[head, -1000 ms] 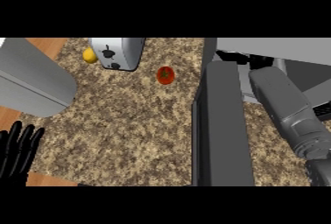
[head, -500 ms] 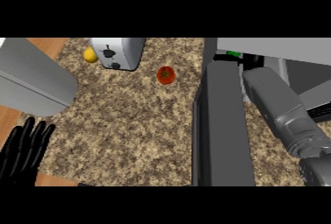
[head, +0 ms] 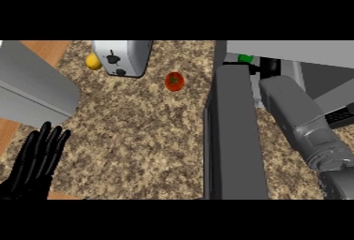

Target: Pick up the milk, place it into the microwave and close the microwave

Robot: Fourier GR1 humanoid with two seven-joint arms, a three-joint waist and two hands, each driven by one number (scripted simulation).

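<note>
Left hand (head: 36, 161) is moving up-view and to the right at the view's lower left, over the granite counter's edge, fingers straight, slightly spread, pointing up-view, holding nothing. Beyond the fingertips, a grey slanted panel (head: 34, 91). Farther beyond and to their right: a toaster (head: 122, 57) with a yellow lemon (head: 92, 61) touching its left side, and a tomato (head: 174, 81) on the counter right of the toaster.

Right forearm (head: 297, 117) reaches up-view into the microwave (head: 290, 51) opening, alongside the open microwave door (head: 235, 136), seen edge-on. The right hand itself is hidden inside; cannot tell how its fingers stand.

Milk: only a small green bit (head: 245, 58) shows at the microwave's mouth, near the forearm's far end; possibly the carton's cap, not certain.
</note>
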